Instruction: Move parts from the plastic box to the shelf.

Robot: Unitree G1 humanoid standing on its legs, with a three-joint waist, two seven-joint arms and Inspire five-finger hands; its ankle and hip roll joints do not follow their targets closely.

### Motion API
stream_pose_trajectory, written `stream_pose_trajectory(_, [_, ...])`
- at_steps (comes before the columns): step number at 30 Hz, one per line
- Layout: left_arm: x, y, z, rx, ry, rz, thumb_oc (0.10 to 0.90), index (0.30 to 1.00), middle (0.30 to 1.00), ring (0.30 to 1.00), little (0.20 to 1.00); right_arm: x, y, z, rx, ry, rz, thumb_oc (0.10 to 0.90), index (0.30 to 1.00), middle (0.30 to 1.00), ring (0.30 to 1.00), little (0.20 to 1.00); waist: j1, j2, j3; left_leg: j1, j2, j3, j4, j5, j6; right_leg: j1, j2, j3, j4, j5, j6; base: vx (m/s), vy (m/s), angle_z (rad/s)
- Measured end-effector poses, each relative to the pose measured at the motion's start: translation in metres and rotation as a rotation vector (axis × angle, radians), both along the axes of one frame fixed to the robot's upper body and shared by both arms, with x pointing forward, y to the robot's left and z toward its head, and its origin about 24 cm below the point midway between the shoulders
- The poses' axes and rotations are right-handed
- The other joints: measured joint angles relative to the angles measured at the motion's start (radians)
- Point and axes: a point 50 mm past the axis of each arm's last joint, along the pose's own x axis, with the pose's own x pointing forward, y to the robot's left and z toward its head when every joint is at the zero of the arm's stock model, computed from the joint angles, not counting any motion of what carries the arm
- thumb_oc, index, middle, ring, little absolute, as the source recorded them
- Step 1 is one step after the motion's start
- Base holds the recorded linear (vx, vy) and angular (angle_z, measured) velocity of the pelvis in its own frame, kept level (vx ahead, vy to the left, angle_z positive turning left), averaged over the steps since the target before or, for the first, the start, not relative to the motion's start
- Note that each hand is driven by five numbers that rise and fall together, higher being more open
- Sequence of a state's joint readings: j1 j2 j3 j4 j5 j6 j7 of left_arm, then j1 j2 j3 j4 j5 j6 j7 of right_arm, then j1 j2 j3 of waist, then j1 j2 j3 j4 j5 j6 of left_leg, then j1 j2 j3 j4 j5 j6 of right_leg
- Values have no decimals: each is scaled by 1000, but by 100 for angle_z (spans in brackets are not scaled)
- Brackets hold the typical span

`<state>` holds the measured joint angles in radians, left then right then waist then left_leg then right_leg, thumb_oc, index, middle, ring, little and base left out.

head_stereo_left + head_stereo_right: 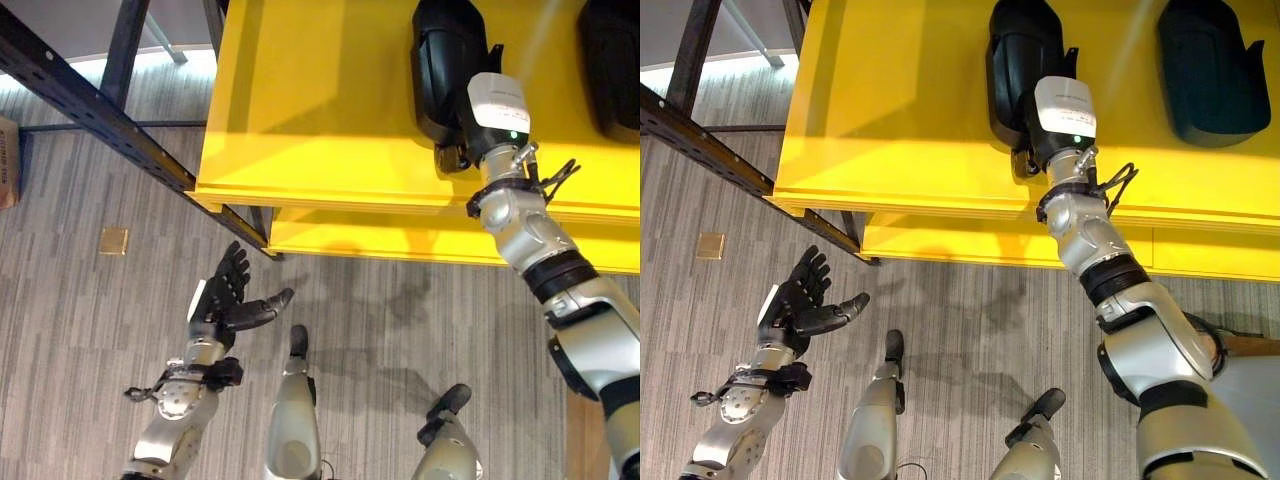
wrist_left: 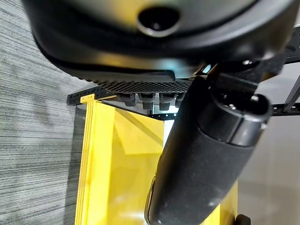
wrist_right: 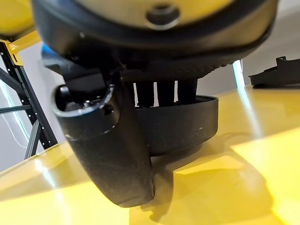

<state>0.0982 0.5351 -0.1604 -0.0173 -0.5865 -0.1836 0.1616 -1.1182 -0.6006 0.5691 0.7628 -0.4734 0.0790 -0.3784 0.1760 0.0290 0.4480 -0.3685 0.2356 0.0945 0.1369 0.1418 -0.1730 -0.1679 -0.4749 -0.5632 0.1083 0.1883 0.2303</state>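
Note:
A black moulded part (image 1: 443, 62) lies on the yellow shelf (image 1: 300, 120). My right hand (image 1: 1032, 152) reaches onto the shelf at the part's near end. In the right wrist view its fingers (image 3: 161, 93) dip over the rim of the part (image 3: 187, 124) and its thumb (image 3: 110, 150) lies against the outer wall, so the hand pinches the part, which rests on the shelf. A second black part (image 1: 1205, 70) lies further right on the same shelf. My left hand (image 1: 225, 298) hangs low over the floor, fingers spread and holding nothing.
A dark metal rack beam (image 1: 100, 120) runs diagonally at the left of the shelf. A lower yellow level (image 1: 400, 240) juts out under the top one. A small tan square (image 1: 113, 240) lies on the grey floor, and a cardboard box (image 1: 8, 160) stands at the far left edge.

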Motion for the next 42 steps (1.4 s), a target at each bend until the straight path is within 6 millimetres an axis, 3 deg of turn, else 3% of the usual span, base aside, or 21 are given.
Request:
stream_pose_trajectory(1, [0, 0, 0, 0, 1, 1, 900, 1000, 1000, 1000, 1000, 0, 1, 1, -14, -2, 0, 400, 300, 300, 300, 300, 0, 0, 0, -2, 0, 0, 0, 0, 0, -2, 0, 1, 0, 0, 0, 0, 0, 0])
stream_pose_trajectory(2, [0, 0, 0, 0, 1, 1, 900, 1000, 1000, 1000, 1000, 0, 1, 1, -24, -5, 0, 624, 613, 613, 613, 613, 0, 0, 0, -2, 0, 0, 0, 0, 0, -3, 0, 1, 0, 0, 0, 0, 0, 0])
stream_pose_trajectory(3, [0, 0, 0, 0, 1, 1, 900, 1000, 1000, 1000, 1000, 0, 2, 1, -30, -6, 1, 900, 1000, 1000, 1000, 1000, -1, 0, 0, -3, 0, 0, 0, 0, 0, -3, 0, 1, 0, 0, 0, 0, 0, 0])
stream_pose_trajectory(22, [1, 2, 1, 0, -12, 11, 900, 1000, 1000, 1000, 1000, 0, 13, 7, -68, 24, 50, 900, 1000, 1000, 1000, 1000, -9, -6, 1, -3, 1, 1, 0, 1, 0, -8, 0, 5, 4, 0, 0, 0, 0, 0])
stream_pose_trajectory(26, [1, 3, 2, 1, -14, 15, 900, 1000, 1000, 1000, 1000, -4, 22, 15, -79, 4, 95, 900, 1000, 1000, 1000, 1000, -9, -34, 10, -3, 1, 2, 0, 2, 0, -8, 0, 5, 4, 0, 0, 0, 0, 0])
stream_pose_trajectory(33, [1, 7, 5, 3, -25, 31, 900, 1000, 1000, 1000, 1000, -11, 30, 25, -89, -38, 141, 900, 1000, 1000, 1000, 1000, -10, -36, 11, -3, 1, 1, 1, 2, 1, -8, 0, 5, 6, 1, 0, 0, 0, 0])
stream_pose_trajectory(42, [2, 11, 8, 6, -39, 52, 900, 1000, 1000, 1000, 1000, -32, 43, 57, -108, -179, 236, 900, 1000, 1000, 1000, 1000, -25, -42, 10, 7, 2, -2, 7, 4, 2, 1, 0, 8, 17, 1, -1, 0, 0, 0])
